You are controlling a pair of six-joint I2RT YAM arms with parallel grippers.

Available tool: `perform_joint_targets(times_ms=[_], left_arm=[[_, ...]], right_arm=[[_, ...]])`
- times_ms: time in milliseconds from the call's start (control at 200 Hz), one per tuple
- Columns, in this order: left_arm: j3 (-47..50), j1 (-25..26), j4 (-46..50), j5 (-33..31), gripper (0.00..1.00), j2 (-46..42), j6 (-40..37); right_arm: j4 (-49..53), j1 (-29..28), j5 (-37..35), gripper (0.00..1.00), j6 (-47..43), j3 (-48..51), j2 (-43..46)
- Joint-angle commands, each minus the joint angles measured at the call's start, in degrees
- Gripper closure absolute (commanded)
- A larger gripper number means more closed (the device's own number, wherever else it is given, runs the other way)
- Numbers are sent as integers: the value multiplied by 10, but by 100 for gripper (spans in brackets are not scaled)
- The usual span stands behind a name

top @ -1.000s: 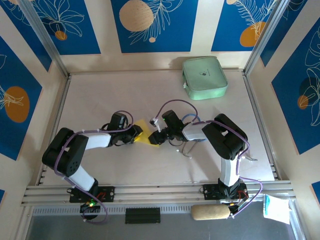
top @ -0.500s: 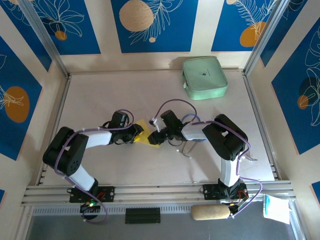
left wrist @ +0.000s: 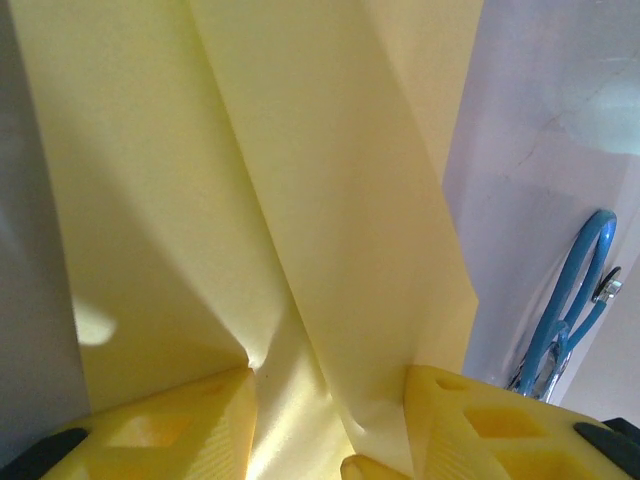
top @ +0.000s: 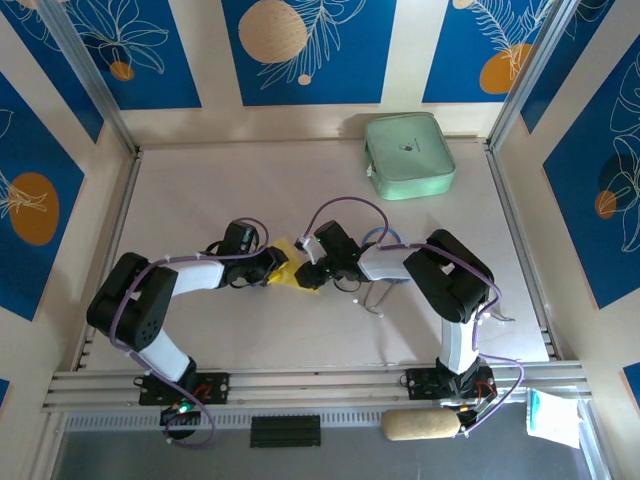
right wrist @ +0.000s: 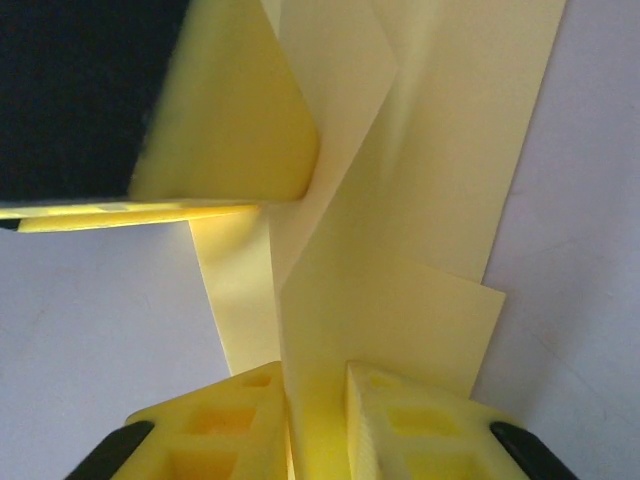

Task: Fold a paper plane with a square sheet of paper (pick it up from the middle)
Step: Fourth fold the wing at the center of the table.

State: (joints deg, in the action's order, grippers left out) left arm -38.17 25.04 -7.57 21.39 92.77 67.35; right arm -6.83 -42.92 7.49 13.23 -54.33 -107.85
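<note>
Right arm is shifting slightly left onto the fold versus a second ago. Half-folded yellow paper sheet (top: 295,278) is lying mid-counter (top: 250,190) between both arms. Right fingers (right wrist: 395,430) are closing around its raised ridge; left fingers (left wrist: 160,430) are standing parted astride the crease. Paper is looking light, floppy and easily creased; probably best pinching the centre ridge, gently.

From above, the thin yellow paper sheet (top: 289,274) is just a sliver. The rest is buried under the left hand (top: 266,268) and right hand (top: 316,268), and its folded shape is too small to read. On the left wrist view the paper runs off the top edge. The blue looped cable (left wrist: 575,300) drops behind a yellow finger (left wrist: 490,425), and it's unclear whether that hand pinches the sheet. On the right wrist view the paper is cut at the top too.
</note>
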Motion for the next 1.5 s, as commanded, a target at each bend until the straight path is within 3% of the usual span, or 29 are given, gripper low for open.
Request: perform_joint_targets(times_ms=[0,350,505,735,1261,1496], left_arm=[[-5,8,43,-2,56,10,-10],[-29,5,97,-57,55,-62,-46],[0,7,25,-47,55,-85,-38],[12,18,-67,3,58,-43,-15],[24,32,-102,23,59,22,11],[28,32,-96,17,59,30,12]], right_arm=[[15,3,-18,80,6,-3,4],[8,36,95,89,32,5,1],[-4,54,142,91,59,11,-3],[-19,69,179,91,84,17,-13],[10,72,187,86,90,8,-24],[23,75,189,88,99,3,-35]])
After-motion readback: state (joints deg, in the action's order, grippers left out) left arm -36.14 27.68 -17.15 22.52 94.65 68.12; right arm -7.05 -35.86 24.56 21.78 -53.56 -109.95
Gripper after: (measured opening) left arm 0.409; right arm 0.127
